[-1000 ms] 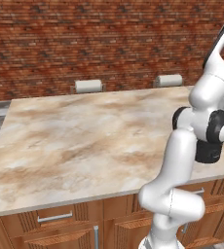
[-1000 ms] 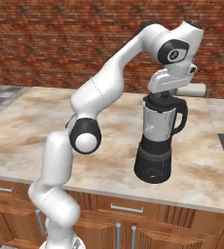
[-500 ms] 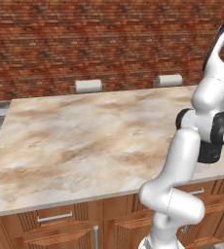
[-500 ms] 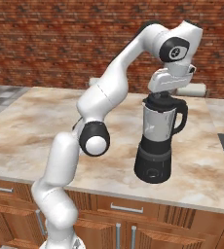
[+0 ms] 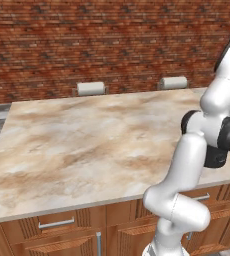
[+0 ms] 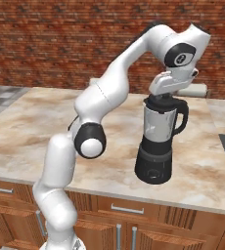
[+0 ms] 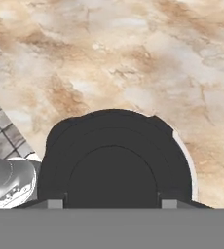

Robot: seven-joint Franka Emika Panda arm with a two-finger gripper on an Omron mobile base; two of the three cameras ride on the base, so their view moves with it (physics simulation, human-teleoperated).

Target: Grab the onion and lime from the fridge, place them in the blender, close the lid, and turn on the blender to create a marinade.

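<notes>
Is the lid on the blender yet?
Yes: the black lid caps the blender jar, with the gripper right above it.

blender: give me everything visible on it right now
The blender stands upright on the marble counter, near its front edge. Black tapered base with a small round front control, clear cylindrical jar above, a dark handle on the jar's right side. The black lid sits on the jar's mouth; in the hand view it is a round dark disc with a raised centre. The gripper hangs right at the lid; contact can't be told. Jar contents unclear.
</notes>
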